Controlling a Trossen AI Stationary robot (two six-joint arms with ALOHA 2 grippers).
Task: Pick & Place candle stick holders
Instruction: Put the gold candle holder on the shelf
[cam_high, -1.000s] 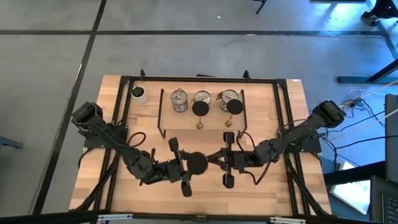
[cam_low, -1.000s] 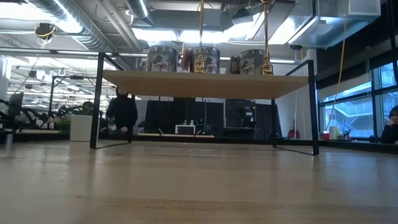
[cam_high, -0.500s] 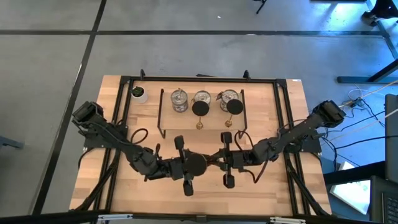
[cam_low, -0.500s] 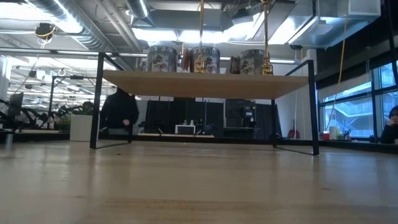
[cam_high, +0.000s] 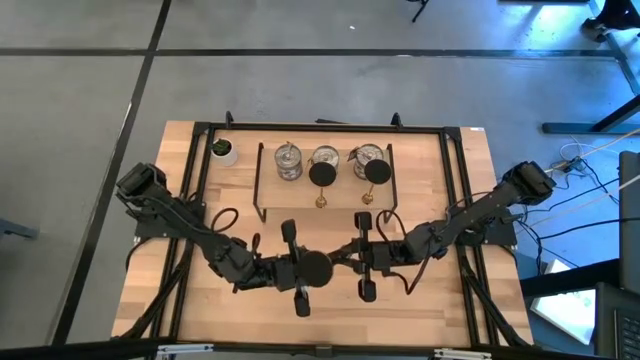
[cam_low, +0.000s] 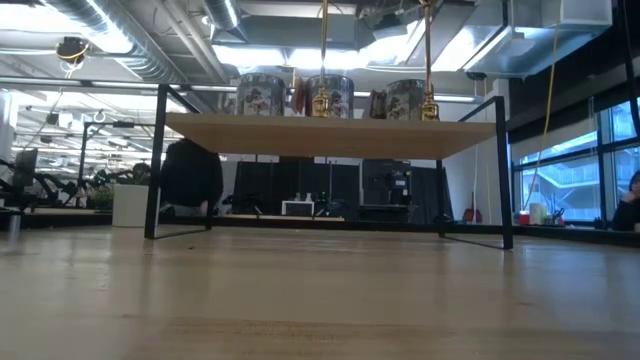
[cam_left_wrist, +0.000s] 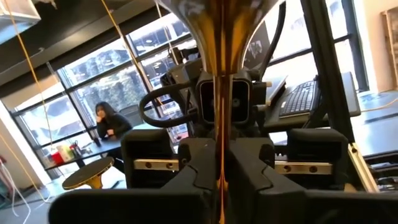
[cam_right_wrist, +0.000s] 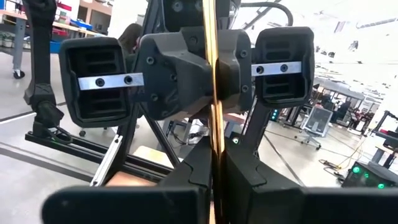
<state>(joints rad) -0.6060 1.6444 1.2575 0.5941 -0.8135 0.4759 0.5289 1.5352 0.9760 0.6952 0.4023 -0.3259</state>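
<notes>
One gold-brass candle stick (cam_high: 316, 267) stands upright between my two grippers near the table's front middle; from above its round disc end shows dark. My left gripper (cam_high: 305, 268) and my right gripper (cam_high: 345, 258) face each other, both shut on its stem. Two more sticks (cam_high: 322, 175) (cam_high: 377, 172) stand upright by their gold feet on the black wire rack's shelf (cam_high: 300, 195). Three silvery cups (cam_high: 288, 160) (cam_high: 324, 157) (cam_high: 368, 156) sit there too. The low view shows neither gripper. My left gripper pinches the stick's thin gold stem (cam_left_wrist: 219, 155) between its two fingers, level, from the table's left, across the stem, below the flared disc end (cam_left_wrist: 217, 18). The stick stands upright. Its lower end is hidden. My right gripper pinches the same stem (cam_right_wrist: 211, 143) between its two fingers, level, from the table's right, across the stem and opposite my left gripper. The stick is upright in the hold. Whether its lower end rests on the table, I cannot tell.
The rack stands at the table's far middle; its shelf is raised on thin legs (cam_low: 155, 170). A small white pot with a green plant (cam_high: 223, 151) stands at the far left. A black frame (cam_high: 190, 200) runs along the table's sides. People show in the room beyond.
My left gripper has gone a little toward the table's right edge, toward my right gripper, with the stick still upright. My right gripper has kept still.
</notes>
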